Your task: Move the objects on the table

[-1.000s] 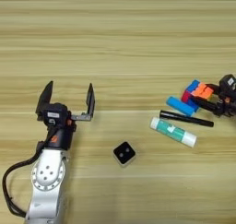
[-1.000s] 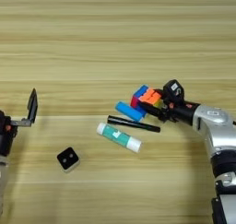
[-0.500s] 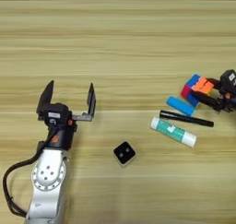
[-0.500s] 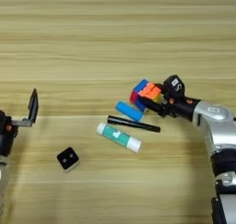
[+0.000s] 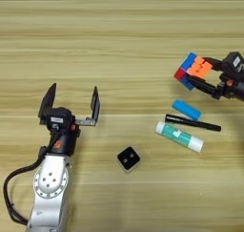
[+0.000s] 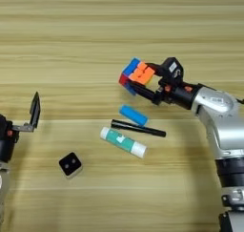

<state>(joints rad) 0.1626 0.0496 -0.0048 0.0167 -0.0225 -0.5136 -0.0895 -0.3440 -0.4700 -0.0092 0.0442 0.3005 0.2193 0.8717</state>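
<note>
Right gripper [image 6: 143,80] clenched on cube [image 6: 136,74], holds it raised clear of table [image 6: 119,26], likely so it can carry without dragging. Blue bar [image 6: 133,115], pen [image 6: 138,128], glue stick [image 6: 123,142] lie just below. Black cube [image 5: 128,159] apart. Left gripper [image 5: 71,102] idle, fingers spread, empty.

The right gripper [image 6: 143,79] was clamped on the multicoloured puzzle cube [image 6: 136,73]; the left gripper [image 5: 71,102] was held parked, fingers spread wide.
</note>
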